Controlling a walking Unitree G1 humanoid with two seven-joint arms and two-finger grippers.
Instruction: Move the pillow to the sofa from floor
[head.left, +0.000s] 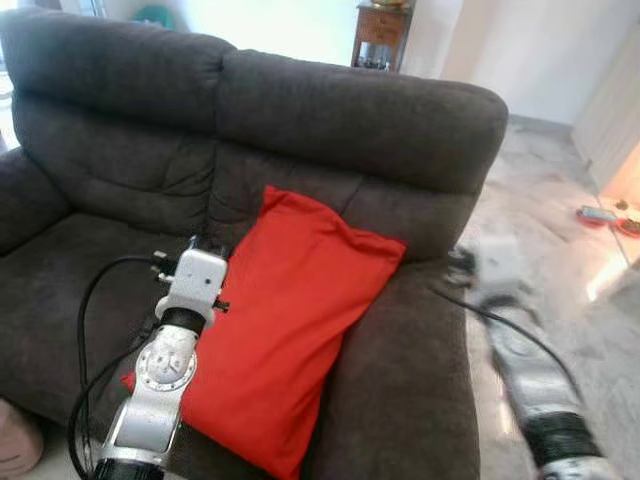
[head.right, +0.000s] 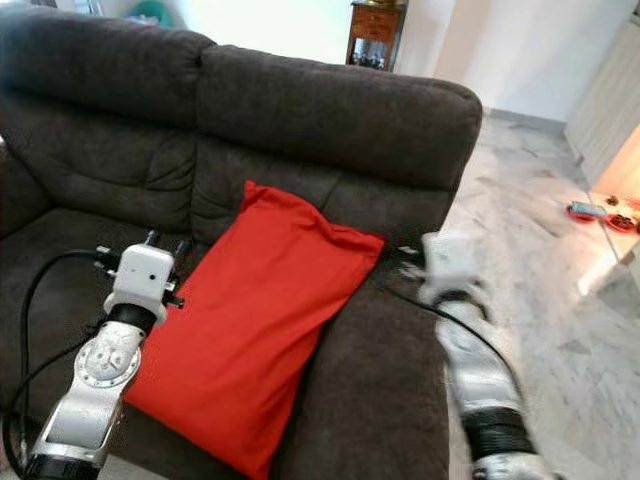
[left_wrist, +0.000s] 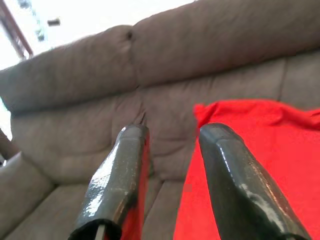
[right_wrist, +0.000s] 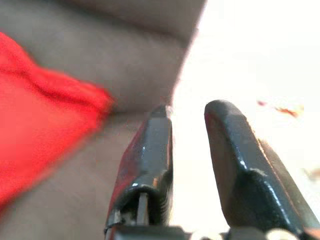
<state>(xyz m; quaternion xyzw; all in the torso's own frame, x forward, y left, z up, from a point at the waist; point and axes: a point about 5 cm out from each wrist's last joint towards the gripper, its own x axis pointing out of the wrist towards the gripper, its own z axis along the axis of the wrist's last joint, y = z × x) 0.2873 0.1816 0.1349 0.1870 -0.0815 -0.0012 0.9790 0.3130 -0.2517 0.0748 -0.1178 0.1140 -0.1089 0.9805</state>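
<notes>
Where marble floor (head.left: 560, 230) meets dark sofa (head.left: 330, 110), red pillow (head.left: 290, 320) between two parted, empty tools.

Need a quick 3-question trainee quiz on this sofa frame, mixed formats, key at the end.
1. True or false: the red pillow lies on the floor.
2. Multiple choice: the pillow's top corner leans against A) the sofa backrest, B) the wooden cabinet, C) the marble floor.
3. Fill in: the left end effector has its fingers ____, with a gap between them.

Key
1. False. It rests on the sofa's right-hand seat, tilted against the backrest and beside the armrest.
2. A.
3. Open. The right end effector, blurred by motion, also shows a gap between its fingers and holds nothing.
</notes>
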